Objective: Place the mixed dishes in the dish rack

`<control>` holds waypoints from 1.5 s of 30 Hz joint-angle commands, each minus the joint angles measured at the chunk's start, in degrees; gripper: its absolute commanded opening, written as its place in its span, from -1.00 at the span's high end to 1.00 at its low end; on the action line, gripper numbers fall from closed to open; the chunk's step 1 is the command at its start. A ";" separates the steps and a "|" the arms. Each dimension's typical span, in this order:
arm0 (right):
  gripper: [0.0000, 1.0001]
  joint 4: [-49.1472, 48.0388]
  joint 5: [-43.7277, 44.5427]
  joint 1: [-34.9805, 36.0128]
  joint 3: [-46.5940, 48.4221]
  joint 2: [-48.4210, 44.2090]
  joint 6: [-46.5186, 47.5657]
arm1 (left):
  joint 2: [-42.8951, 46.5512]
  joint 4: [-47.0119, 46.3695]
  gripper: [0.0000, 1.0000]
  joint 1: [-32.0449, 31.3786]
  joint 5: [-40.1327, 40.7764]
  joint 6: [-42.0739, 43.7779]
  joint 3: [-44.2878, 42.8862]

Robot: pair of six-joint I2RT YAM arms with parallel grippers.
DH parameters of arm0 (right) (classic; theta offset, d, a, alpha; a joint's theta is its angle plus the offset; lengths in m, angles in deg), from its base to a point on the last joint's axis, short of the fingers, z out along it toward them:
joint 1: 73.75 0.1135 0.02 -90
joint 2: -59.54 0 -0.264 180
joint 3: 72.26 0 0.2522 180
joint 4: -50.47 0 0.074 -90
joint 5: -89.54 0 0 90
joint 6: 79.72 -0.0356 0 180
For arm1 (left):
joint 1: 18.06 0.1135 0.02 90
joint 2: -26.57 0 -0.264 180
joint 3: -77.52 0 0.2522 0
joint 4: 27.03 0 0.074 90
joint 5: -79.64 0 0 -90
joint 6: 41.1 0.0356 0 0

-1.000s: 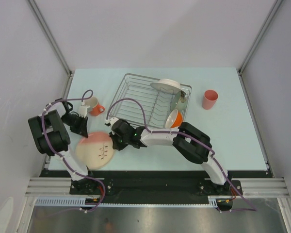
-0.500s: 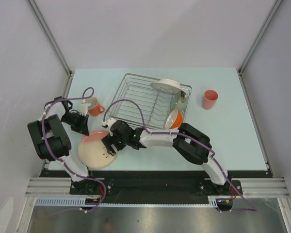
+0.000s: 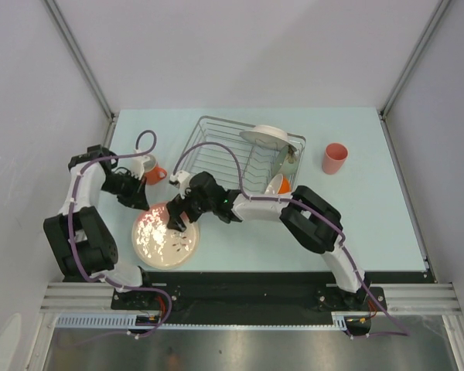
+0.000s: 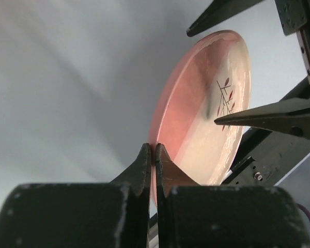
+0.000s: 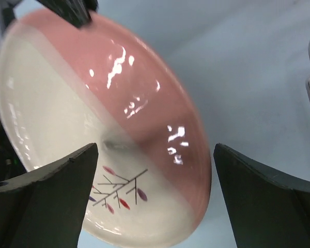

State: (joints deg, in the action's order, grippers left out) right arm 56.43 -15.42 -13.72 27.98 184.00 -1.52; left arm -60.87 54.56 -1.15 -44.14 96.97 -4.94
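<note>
Salmon-pink, from above: holding the salmon-pink plate [image 3: 167, 234] just near-left of the dish rack [image 3: 216, 154] with the left gripper [image 3: 143, 205]. Left wrist: pinching its rim between closed fingers [image 4: 142, 166]. Right wrist: spreading the right gripper [image 5: 155, 147] wide over the plate's face, clasping nothing.

Now right hand [image 3: 172, 219] straddles salmon-pink plate [image 3: 158, 244], shifted rightward.

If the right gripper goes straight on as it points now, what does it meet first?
The salmon-pink plate, held tilted by its rim in the left gripper, lies straight ahead of the open right gripper. How near is unclear.
</note>
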 commanded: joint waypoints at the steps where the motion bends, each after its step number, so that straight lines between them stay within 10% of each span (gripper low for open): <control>1: -0.99 -10.04 -12.16 -3.16 0.01 -2.12 0.21 | 1.04 1.96 0.99 -0.65 -4.63 -0.09 1.38; 32: -0.79 -9.61 -23.88 -0.70 -2.72 2.54 -5.08 | 3.50 -1.03 1.00 -7.94 -4.54 -4.92 -6.45; 36: -0.54 -13.64 -25.72 -0.88 -2.89 3.41 -8.32 | 4.03 -2.79 1.00 -8.38 -4.72 -5.54 -4.60; 45: 0.73 -27.72 -32.50 -1.50 -2.98 7.46 -19.93 | 4.29 -5.52 1.00 -8.73 -4.72 -7.03 -1.87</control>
State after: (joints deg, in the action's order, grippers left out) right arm 38.49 -45.41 -15.66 24.72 190.10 -18.39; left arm -58.53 51.22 -9.33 -46.26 91.31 -7.54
